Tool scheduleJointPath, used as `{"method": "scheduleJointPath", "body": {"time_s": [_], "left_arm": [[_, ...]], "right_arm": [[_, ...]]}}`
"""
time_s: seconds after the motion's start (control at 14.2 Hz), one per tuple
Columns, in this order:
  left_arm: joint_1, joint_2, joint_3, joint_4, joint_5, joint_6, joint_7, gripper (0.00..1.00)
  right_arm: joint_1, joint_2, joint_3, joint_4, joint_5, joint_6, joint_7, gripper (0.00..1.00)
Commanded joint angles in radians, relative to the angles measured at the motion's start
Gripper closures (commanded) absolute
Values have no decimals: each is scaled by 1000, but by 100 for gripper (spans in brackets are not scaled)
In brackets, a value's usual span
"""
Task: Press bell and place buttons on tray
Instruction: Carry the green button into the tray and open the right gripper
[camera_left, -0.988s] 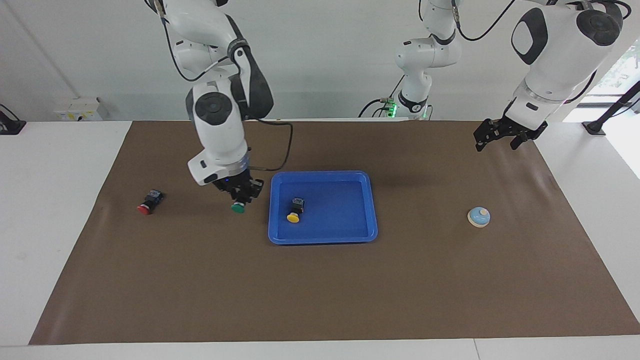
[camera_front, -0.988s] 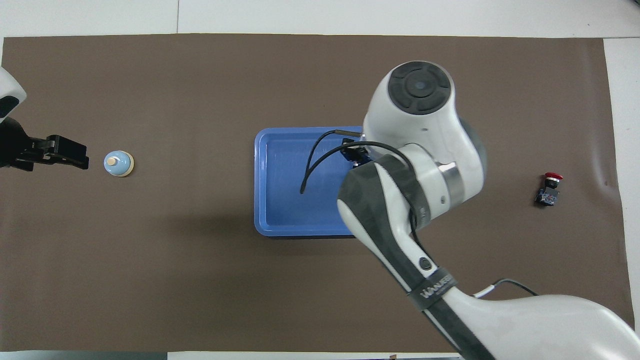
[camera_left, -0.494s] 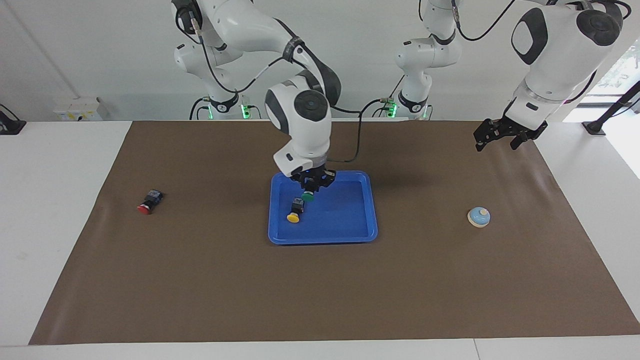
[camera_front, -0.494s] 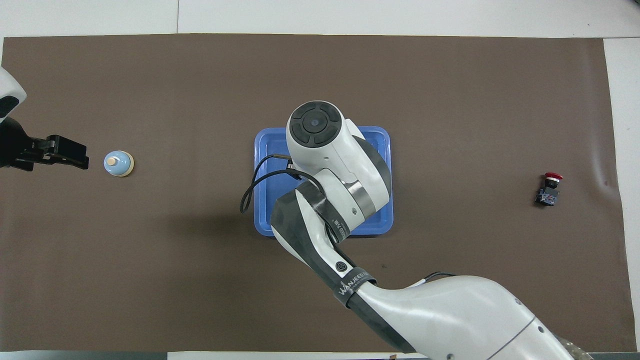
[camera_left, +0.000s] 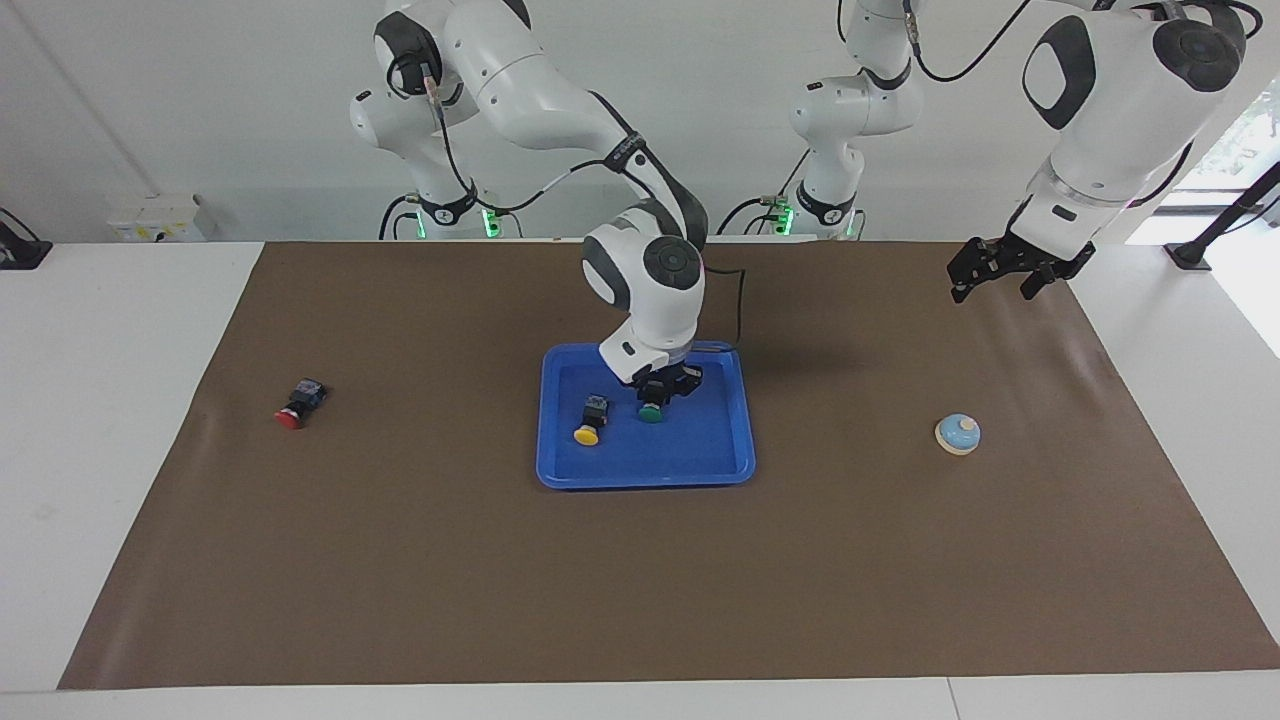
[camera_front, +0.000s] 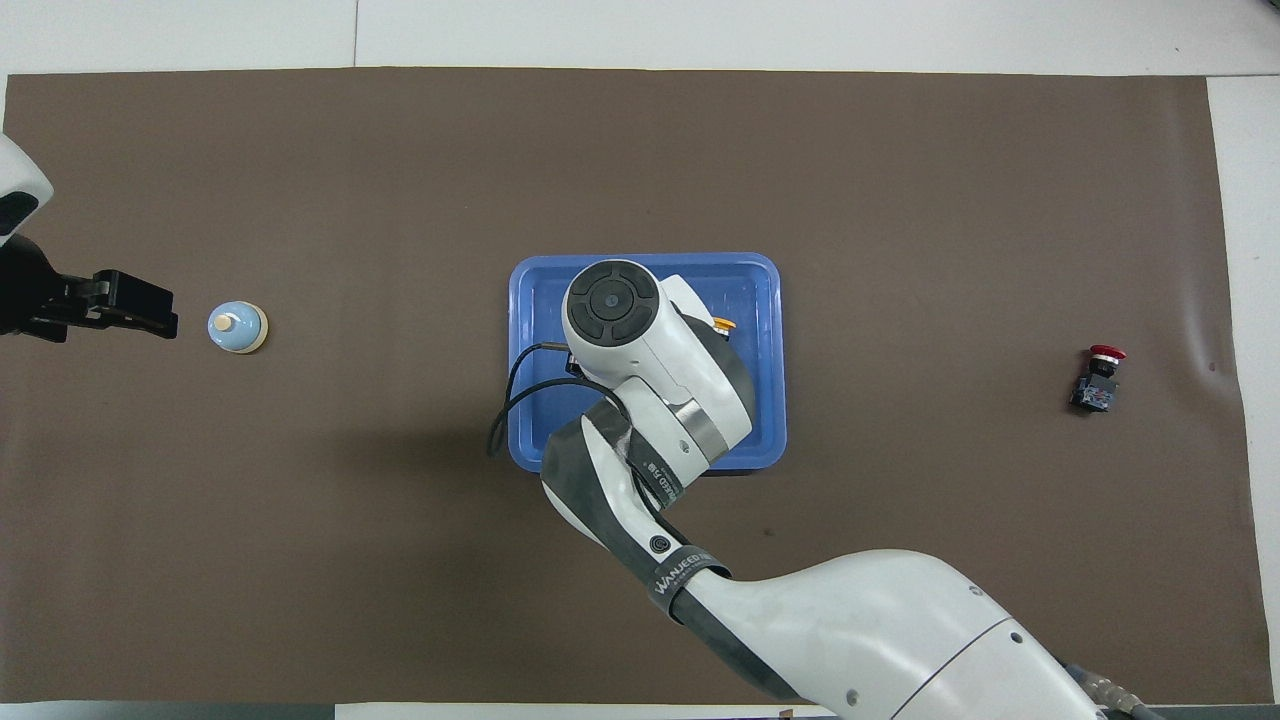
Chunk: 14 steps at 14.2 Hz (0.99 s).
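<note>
A brown mat (camera_left: 640, 560) covers the white table. At its middle sits a shallow bright-blue rectangular tray (camera_left: 740, 440), long sides running between the two arms' ends of the table. Two buttons are inside it. The yellow button (camera_left: 590, 421) lies on its side on the tray floor, its long axis running toward and away from the robots, with the yellow cap at the end farther from them. Just beside it, toward the left arm's end, the green button (camera_left: 651, 411) is low in the tray, cap pointing away from the robots, with the right gripper (camera_left: 661, 392) closed narrowly around its black body. Whether it rests on the tray floor cannot be told.

The left gripper (camera_left: 998, 272) waits in the air over the mat's edge at its own end, jaws spread wide and holding nothing.

The light-blue bell (camera_left: 958, 434) stands upright on the mat, well apart from the tray toward the left arm's end.

The red button (camera_left: 299, 403) lies on its side on the mat, well apart from the tray toward the right arm's end, cap pointing away from the robots.
</note>
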Motion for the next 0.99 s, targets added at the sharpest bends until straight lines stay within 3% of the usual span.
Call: {"method": "scheduleJointPath", "body": {"time_s": [0.0, 0.28, 0.56, 0.78, 0.92], "left_arm": [[1, -17, 4, -10, -1, 0, 6, 0], [1, -17, 4, -10, -1, 0, 6, 0], [1, -17, 4, -10, -1, 0, 6, 0], [1, -17, 4, -10, -1, 0, 6, 0], [1, -17, 4, -10, -1, 0, 6, 0]], "right_arm": [[-20, -45, -9, -2, -17, -54, 57, 0], [-127, -179, -47, -6, -19, -169, 14, 0], [-308, -295, -49, -58, -20, -287, -265, 0], [-474, -332, -49, -129, -65, -272, -507, 0], [-589, -360, -49, -224, -79, -181, -657, 0]]}}
